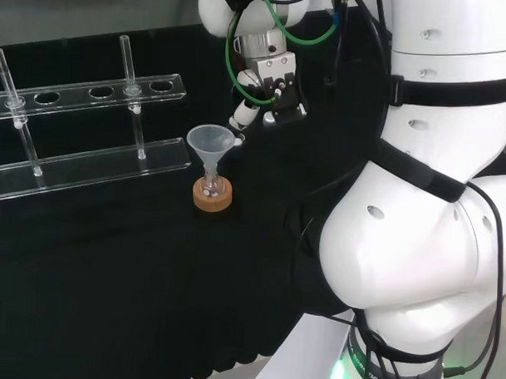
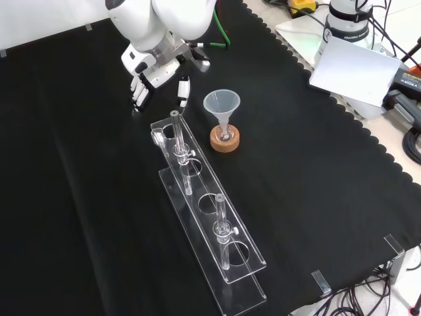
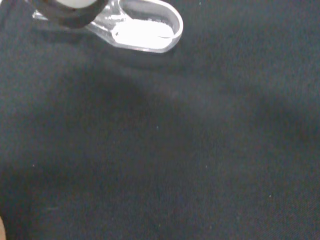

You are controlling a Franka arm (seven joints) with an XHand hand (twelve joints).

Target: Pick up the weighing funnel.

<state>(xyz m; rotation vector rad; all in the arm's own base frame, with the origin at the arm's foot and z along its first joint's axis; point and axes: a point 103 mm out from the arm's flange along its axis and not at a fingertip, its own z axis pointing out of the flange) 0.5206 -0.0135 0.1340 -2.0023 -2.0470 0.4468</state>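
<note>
The weighing funnel (image 3: 145,27), a small clear scoop with white powder in its bowl, shows close up against the black cloth in the wrist view. A dark fingertip (image 3: 67,11) of the hand covers its stem end; I cannot tell whether it touches. The hand (image 2: 158,74) hangs over the cloth beyond the rack's far end in the front view, fingers (image 2: 139,93) straight and pointing down, thumb apart from them. In the head view the hand (image 1: 262,90) is just right of the big funnel's rim, above the cloth. Nothing is curled into the hand.
The big funnel (image 1: 213,142) stands in a small flask on a cork ring (image 1: 213,196), close to the hand. A clear test tube rack (image 2: 207,217) with two tubes stretches from near the hand toward the front view's bottom. White arm links (image 1: 427,204) stand at the head view's right.
</note>
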